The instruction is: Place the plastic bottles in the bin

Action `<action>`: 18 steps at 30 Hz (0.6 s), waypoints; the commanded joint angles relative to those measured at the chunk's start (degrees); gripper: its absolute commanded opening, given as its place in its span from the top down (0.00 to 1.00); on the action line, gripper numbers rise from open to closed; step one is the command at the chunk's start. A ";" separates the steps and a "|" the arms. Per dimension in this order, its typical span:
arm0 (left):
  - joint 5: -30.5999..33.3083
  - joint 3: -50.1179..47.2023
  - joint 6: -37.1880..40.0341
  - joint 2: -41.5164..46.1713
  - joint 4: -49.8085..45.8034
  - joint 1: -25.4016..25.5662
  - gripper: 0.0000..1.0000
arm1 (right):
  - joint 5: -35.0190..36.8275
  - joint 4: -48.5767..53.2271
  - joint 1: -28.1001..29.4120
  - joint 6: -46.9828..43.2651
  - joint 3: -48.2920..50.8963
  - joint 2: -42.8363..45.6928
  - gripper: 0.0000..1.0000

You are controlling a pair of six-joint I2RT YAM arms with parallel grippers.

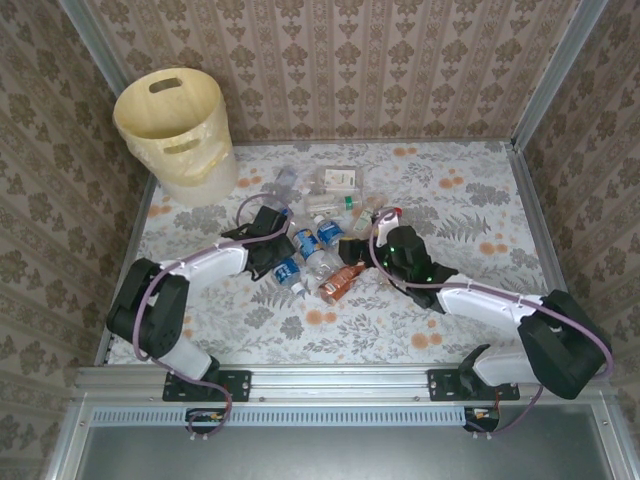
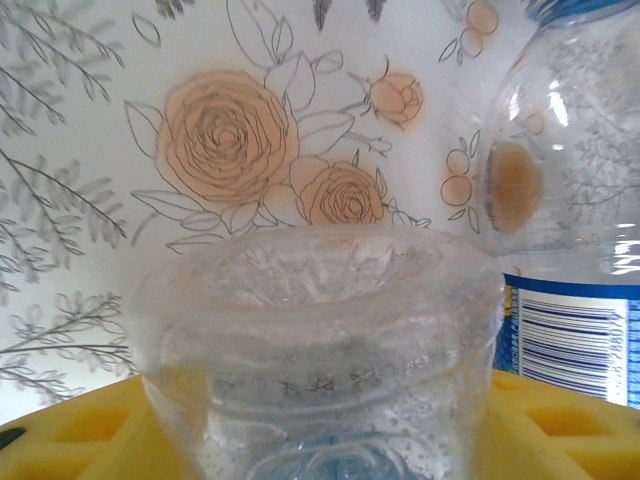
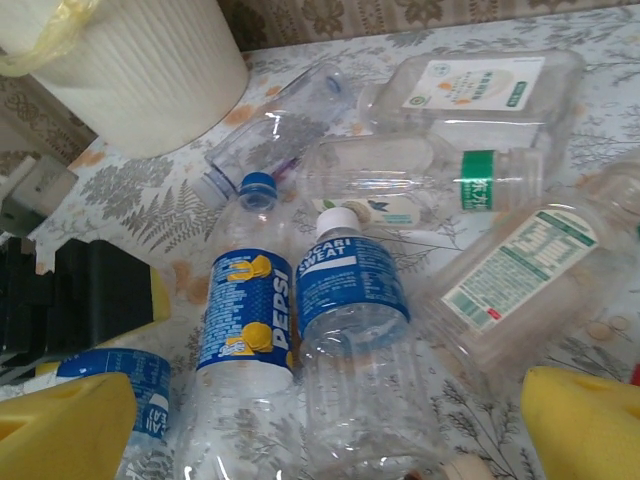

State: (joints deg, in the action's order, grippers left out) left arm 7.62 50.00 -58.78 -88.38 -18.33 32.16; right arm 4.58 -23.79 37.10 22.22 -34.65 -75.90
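The plastic bottles (image 1: 325, 225) lie on their sides, heaped in the middle of the table (image 1: 470, 300). The Pepsi bottle (image 3: 245, 320) and the Pocari Sweat bottle (image 3: 350, 300) lie parallel, caps pointing toward the bin (image 1: 175, 125), which stands upright in the far left corner. The right gripper (image 3: 320, 440) gapes wide and holds nothing. The left gripper (image 2: 320, 450) pinches a clear bottle (image 2: 320, 330) whose base points toward its camera.
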 commanded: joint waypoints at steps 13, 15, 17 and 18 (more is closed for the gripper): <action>7.99 6.39 14.54 12.19 -7.14 -4.45 0.39 | 0.10 0.98 3.81 -0.89 -7.86 -6.95 0.00; 7.97 7.74 16.62 13.03 -7.16 -5.37 0.39 | 0.37 1.02 4.07 -0.56 -8.36 -7.47 0.00; 8.37 9.45 19.37 13.95 -6.79 -5.64 0.40 | 0.71 1.24 4.36 -0.43 -8.78 -7.82 0.00; 9.99 10.84 21.66 14.37 -6.67 -5.65 0.40 | 1.02 1.37 4.42 -0.27 -9.11 -7.96 0.00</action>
State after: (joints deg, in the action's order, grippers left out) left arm 14.63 57.04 -43.79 -76.18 -24.75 26.92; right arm 4.27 -23.27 41.08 21.21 -41.47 -83.02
